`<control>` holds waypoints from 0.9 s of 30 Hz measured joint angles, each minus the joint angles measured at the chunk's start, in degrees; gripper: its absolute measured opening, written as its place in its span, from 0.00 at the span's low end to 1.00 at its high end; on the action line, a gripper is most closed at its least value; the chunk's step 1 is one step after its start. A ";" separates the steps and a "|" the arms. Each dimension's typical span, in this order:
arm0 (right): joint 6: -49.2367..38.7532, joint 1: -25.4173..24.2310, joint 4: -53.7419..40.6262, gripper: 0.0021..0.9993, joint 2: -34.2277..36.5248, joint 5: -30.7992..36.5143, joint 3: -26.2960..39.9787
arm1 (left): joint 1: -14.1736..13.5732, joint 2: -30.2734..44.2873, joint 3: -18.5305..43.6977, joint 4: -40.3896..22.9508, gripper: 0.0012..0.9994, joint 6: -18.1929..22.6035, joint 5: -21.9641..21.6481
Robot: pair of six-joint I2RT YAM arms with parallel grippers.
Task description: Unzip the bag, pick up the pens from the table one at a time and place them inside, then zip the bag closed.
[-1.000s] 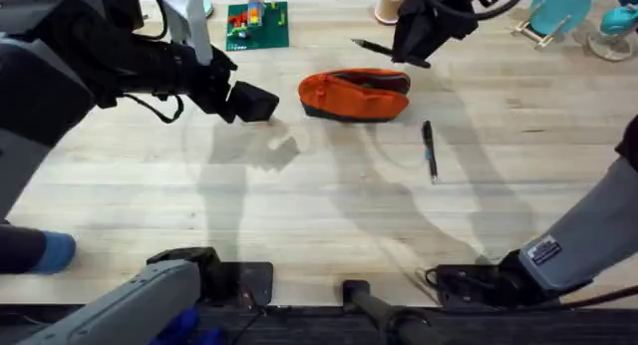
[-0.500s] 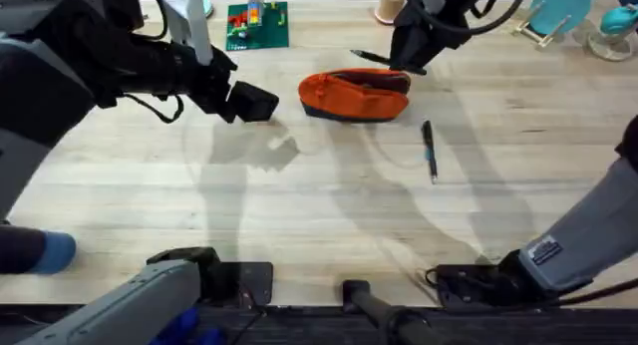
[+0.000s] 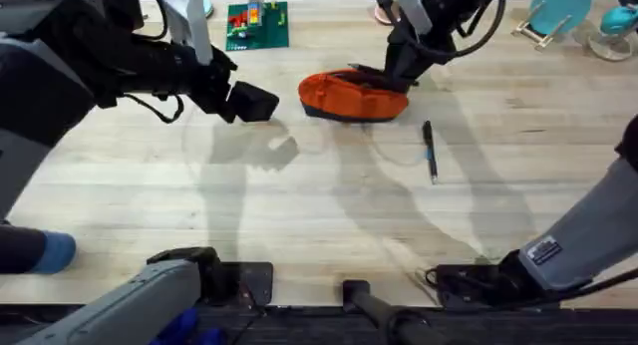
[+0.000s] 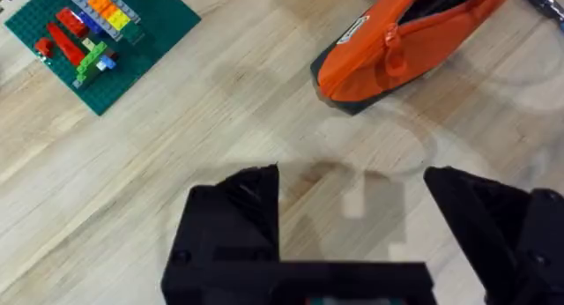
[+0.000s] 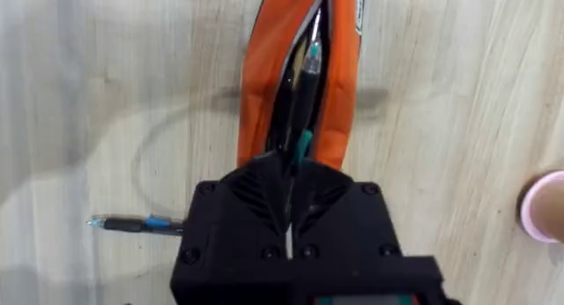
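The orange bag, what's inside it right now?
The bag is unzipped, and a dark pen pokes into its opening, held by the right gripper. The bag's fabric sides hide whatever lies deeper. Another pen lies on the table.

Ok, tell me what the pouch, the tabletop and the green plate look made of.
Pouch: orange woven fabric, matte; it creases and sags.
Table: light wood planks, visible grain, faint sheen; could be laminate.
Green plate: likely hard plastic, studded, with toy bricks on it.

The bag (image 3: 354,94) is showing bright orange over a dark band, the grippers (image 4: 352,243) are looking black, and the table (image 3: 299,195) is showing pale wood grain.
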 joint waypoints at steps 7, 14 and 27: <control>0.22 0.00 3.71 0.03 -0.02 -0.02 -4.03 | 0.00 0.00 0.00 -0.02 0.99 0.00 0.00; 1.15 0.00 8.08 0.03 -0.02 -0.02 -7.39 | 0.00 0.00 0.00 0.00 0.99 0.00 0.00; 5.44 0.13 12.74 0.03 -0.02 -0.49 -9.05 | 0.00 0.00 0.00 -0.02 0.99 0.00 0.00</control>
